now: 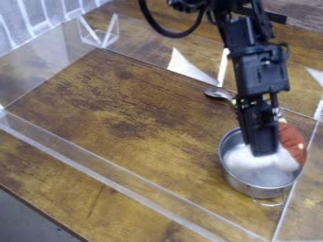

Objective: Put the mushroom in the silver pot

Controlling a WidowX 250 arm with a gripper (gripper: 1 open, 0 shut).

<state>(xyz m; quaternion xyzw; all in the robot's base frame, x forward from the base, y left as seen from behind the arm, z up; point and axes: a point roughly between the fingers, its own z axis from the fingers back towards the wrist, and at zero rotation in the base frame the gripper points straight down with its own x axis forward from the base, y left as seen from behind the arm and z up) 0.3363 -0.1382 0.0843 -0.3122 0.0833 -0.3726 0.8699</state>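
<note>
- Gripper [263,144] is sitting low over the silver pot [243,178] in the lower right of the frame; fingers are reading as drawn together, with a reddish-brown shape pressed at their right side
- That shape is looking like the mushroom [293,142], showing just right of the fingers above the pot's far-right rim; white stem is showing around the fingertips, but whether it is clamped or only resting against the fingers is not clear
- Step in hand, as judged: carrying the mushroom over the pot mouth, release not yet made
- Next move is calling for centring the cap over the basin, clear of the rim, then parting the fingers so it drops inside
- Arm is coming down from the top centre of the frame, black links stacked, wrist slanting downward toward the pot
- Small metal spoon [218,94] is lying just up-left of the pot, partly behind the arm
- Clear plastic wall [76,161] is bordering the wooden table [113,104]
</note>
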